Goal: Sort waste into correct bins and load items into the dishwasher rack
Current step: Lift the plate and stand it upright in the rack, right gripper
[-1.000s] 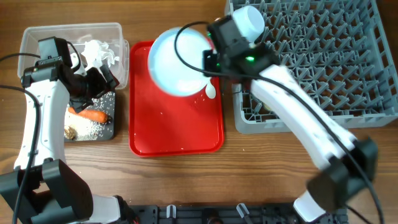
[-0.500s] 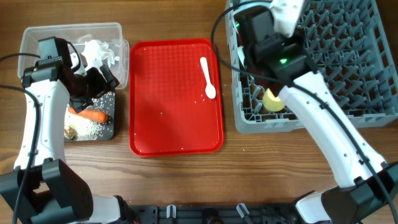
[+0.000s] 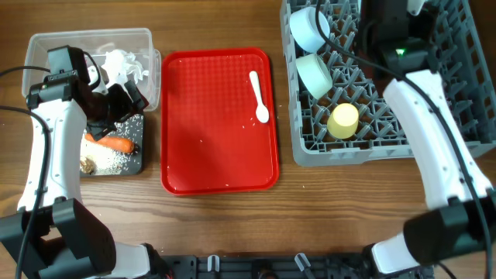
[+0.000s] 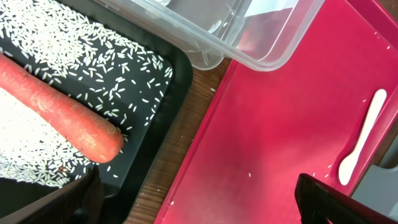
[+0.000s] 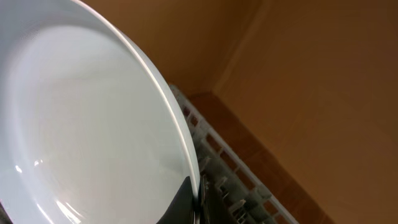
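Loading step: plate [image 5: 81,124] into dishwasher rack [image 3: 449,85]
My right end effector [image 5: 194,202] grips the plate rim over the rack; next, I think, I must lower it between pegs [image 3: 465,46]. My left end effector [image 4: 196,199] hangs open.

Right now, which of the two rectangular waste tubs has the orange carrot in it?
The shallow black rectangular tub: the orange carrot lies in it on loose white rice. The clear plastic tub beside it holds crumpled white tissue.
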You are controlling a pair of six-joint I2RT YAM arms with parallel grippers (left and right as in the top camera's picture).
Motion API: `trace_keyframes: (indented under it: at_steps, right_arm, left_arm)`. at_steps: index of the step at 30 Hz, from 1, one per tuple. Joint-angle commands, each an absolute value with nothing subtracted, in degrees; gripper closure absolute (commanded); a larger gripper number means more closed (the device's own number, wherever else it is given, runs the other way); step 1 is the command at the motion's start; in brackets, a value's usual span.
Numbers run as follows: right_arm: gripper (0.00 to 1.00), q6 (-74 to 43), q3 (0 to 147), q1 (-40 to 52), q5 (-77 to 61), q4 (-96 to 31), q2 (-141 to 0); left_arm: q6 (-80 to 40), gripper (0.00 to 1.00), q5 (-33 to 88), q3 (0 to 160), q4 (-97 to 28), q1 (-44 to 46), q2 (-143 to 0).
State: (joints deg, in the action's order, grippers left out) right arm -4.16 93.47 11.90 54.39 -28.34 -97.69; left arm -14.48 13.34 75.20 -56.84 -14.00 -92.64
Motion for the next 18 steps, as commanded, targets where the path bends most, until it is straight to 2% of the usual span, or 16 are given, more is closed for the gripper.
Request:
trace_keyframes:
  at_steps: [1,15,16,17,18]
  right_arm:
    - [0.96,-0.4,93.3,12.0,51.3,-27.7,-103.7]
    - [0.94,0.1,93.3,12.0,51.1,-27.0,-115.3]
    - [0.63,-0.3,93.3,12.0,50.7,-27.0,-115.3]
    - [0.27,-0.4,93.3,12.0,50.1,-27.6,-115.3]
    - [0.0,-0.8,93.3,12.1,50.0,-28.1,-115.3]
  left_arm:
    - [-14.6,0.0,13.4,76.1,-56.9,-14.1,-92.4]
    - [-14.6,0.0,13.4,76.1,-56.9,-14.1,-92.4]
    - [-14.6,0.0,13.4,76.1,-56.9,-14.1,-92.4]
    - [-14.6,0.0,13.4,76.1,-56.9,-14.1,-92.4]
    - [-14.6,0.0,13.4,76.1,-56.9,-14.1,-92.4]
